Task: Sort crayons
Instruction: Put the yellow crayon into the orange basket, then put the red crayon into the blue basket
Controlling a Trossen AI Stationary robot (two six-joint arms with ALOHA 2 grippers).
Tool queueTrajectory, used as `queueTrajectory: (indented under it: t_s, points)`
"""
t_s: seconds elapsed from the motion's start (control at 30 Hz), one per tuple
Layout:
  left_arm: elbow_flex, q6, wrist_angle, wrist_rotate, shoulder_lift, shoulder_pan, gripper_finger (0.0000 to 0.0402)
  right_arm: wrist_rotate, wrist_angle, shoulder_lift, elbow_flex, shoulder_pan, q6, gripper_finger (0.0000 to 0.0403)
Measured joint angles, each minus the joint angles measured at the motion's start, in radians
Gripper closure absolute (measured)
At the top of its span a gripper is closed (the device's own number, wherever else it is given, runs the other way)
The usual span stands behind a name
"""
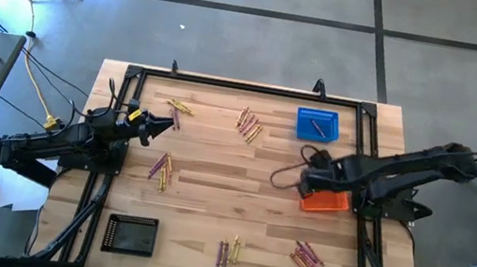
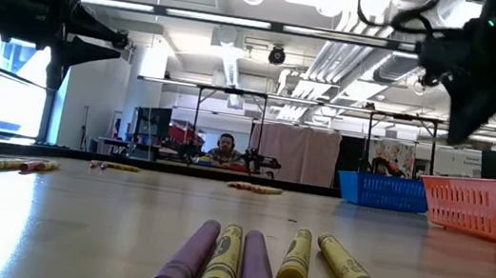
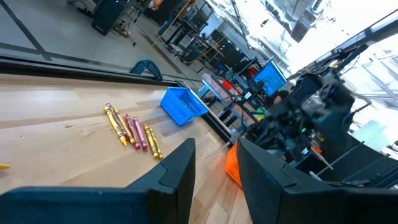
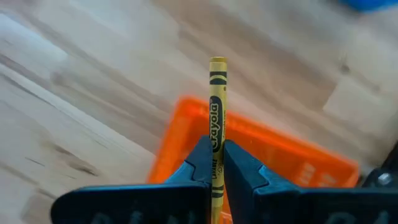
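Wooden table: three baskets; right gripper pinching one yellow crayon; left gripper parted, empty.

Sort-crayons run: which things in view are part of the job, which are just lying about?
Job:
- yellow crayon, gripped in right hand
- loose crayon piles
- orange basket
- blue basket
- black basket

Lying about:
- yellow cable off the table
- left hand, waiting open

The right gripper hangs directly above one basket, a crayon clamped between its fingers and jutting forward past them. Another basket lies beyond it toward the table's far edge. The left gripper hovers well apart, crayon clusters lying between them.
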Motion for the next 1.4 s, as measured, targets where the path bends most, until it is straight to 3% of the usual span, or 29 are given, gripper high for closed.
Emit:
queueTrajectory:
  t_s: [0.3,0.6,0.8,1.0,1.27,1.4]
  points:
    - [0.000,0.000,0.000,0.000,0.000,0.000,0.0296,-0.065,0.009,-0.002,-0.109,0.073,0.080,0.0390]
    - [0.000,0.000,0.000,0.000,0.000,0.000,0.0296,-0.173,0.018,-0.002,-0.109,0.131,0.118,0.0318]
    - [0.000,0.000,0.000,0.000,0.000,0.000,0.0296,-0.335,0.100,-0.002,-0.100,0.176,0.148,0.0295]
    - [0.000,0.000,0.000,0.000,0.000,0.000,0.0296,-0.312,0.113,-0.002,0.020,0.266,0.211,0.0294]
    - [0.000,0.000,0.000,0.000,0.000,0.000,0.0296,-0.082,0.115,0.037,0.201,0.414,0.306,0.0293]
    - [0.000,0.000,0.000,0.000,0.000,0.000,0.0296,-0.113,0.115,0.147,0.235,0.467,0.348,0.0293]
